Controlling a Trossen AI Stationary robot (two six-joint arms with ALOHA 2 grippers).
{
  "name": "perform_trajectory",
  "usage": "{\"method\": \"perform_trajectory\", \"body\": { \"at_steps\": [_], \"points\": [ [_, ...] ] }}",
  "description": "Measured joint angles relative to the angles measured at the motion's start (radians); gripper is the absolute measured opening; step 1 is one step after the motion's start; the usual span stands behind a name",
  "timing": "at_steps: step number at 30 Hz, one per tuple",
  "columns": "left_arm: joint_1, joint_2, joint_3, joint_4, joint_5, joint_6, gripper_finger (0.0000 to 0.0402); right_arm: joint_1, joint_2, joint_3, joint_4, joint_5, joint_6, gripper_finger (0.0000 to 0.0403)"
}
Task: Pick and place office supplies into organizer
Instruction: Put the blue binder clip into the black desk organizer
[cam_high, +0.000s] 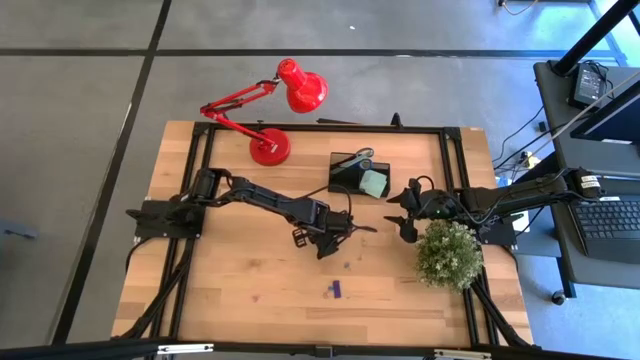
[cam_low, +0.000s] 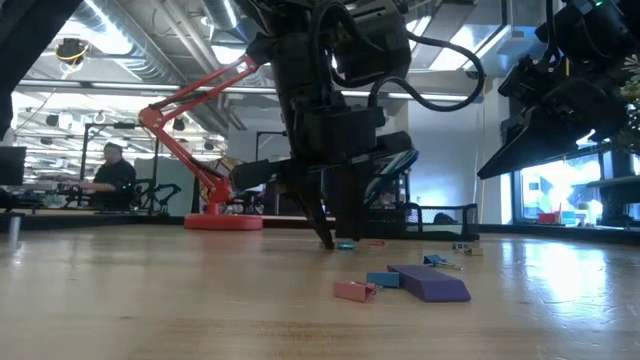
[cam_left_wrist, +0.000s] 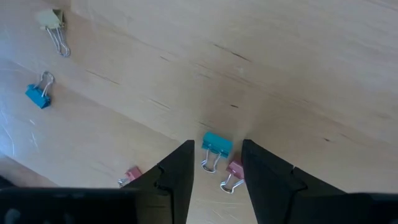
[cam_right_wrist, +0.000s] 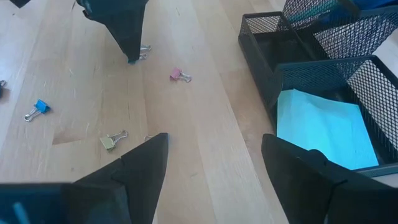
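Observation:
My left gripper (cam_high: 322, 243) (cam_low: 330, 240) points down at mid-table, open. Its tips (cam_left_wrist: 217, 144) are low over the wood on either side of a teal binder clip (cam_left_wrist: 216, 146) (cam_low: 345, 243); a pink clip (cam_left_wrist: 233, 171) lies just beside it. More clips lie scattered: blue (cam_left_wrist: 37, 94) (cam_right_wrist: 38, 107), beige (cam_left_wrist: 53, 22) (cam_right_wrist: 111, 142), pink (cam_right_wrist: 177, 75). A purple piece (cam_high: 335, 290) (cam_low: 430, 282) lies nearer the table's near edge. The black mesh organizer (cam_high: 355, 175) (cam_right_wrist: 267, 56) holds a pale green sticky-note pad (cam_right_wrist: 317, 127). My right gripper (cam_high: 402, 212) (cam_right_wrist: 214, 138) hovers open beside the organizer.
A red desk lamp (cam_high: 270, 145) stands at the far left of the table. A green bushy plant (cam_high: 448, 255) sits just near-side of my right gripper. Bare wood lies toward the near edge (cam_high: 250, 300). A person (cam_low: 110, 170) sits in the room beyond.

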Motion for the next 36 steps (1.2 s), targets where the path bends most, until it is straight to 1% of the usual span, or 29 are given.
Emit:
{"method": "perform_trajectory", "body": {
  "at_steps": [7,14,18,23,29,36],
  "points": [
    [0.008,0.000,0.001,0.000,0.035,0.056,0.0126,0.000,0.000,0.000,0.000,0.000,0.000,0.0262],
    [0.024,0.000,0.002,-0.015,0.086,0.051,0.0091,0.000,0.000,0.000,-0.001,0.000,-0.001,0.0262],
    [0.026,0.010,0.003,-0.027,0.101,0.043,0.0082,0.000,0.000,0.000,-0.001,0.000,-0.002,0.0262],
    [0.026,0.023,0.008,-0.071,0.103,-0.046,0.0080,0.000,0.000,0.000,0.000,-0.001,-0.001,0.0262],
    [0.029,0.022,0.008,-0.133,0.148,-0.143,0.0080,0.000,0.000,0.000,0.001,0.000,-0.003,0.0262],
    [0.031,0.021,0.007,-0.129,0.169,-0.212,0.0070,0.000,0.000,0.000,0.002,0.000,-0.001,0.0262]
  ]
}}
